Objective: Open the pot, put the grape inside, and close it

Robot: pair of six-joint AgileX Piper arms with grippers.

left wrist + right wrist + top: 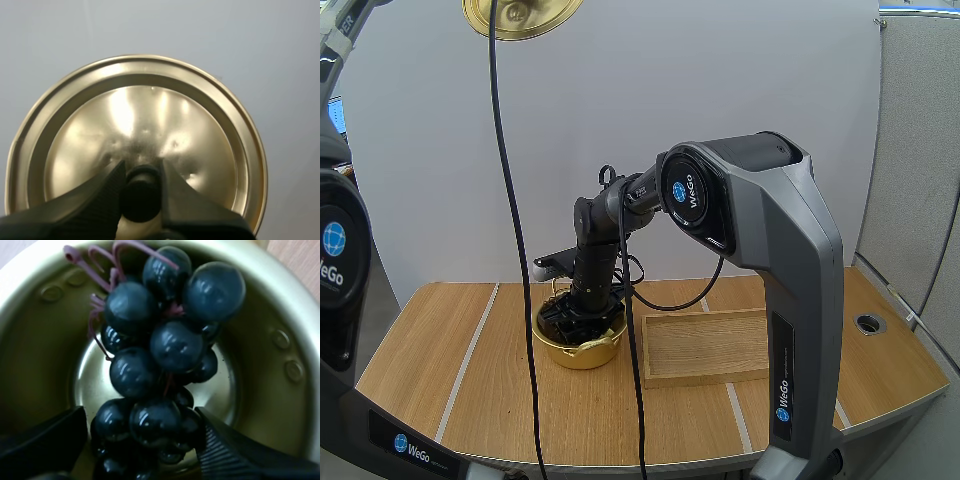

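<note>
Pot [578, 352] is seen open on the tabletop [460, 370], gold, rim uncovered. A wooden tray [705, 345] is set just beside it, on the R side of the high view. Lid [520, 15] is held high over the tabletop, well apart from the pot, at the top edge of the high view.

In the L wrist view the lid [135, 120] is shown face-on. Its black knob [141, 197] is pinched by the L gripper [141, 172]. The fingers [100, 200] are closed narrow on the knob, one each side, touching it.

Grapes [160, 355] are found inside the pot [30, 355]: a dark bunch w/ a pinkish stem [100, 255]. The gold wall is seen around the bunch and the bottom behind it.

R gripper [141, 440] is down in the pot, its fingers [235, 455] spread wide w/ the lower end of the bunch between them. The ribbed inner face of one finger is exposed next to the grapes. Whether the bunch is touched by both fingers can't be told.

In the high view the R arm [760, 230] is bent down over the pot, w/ the R gripper [582, 322] sunk within the rim. L arm [335, 260] is seen at the L edge.
</note>
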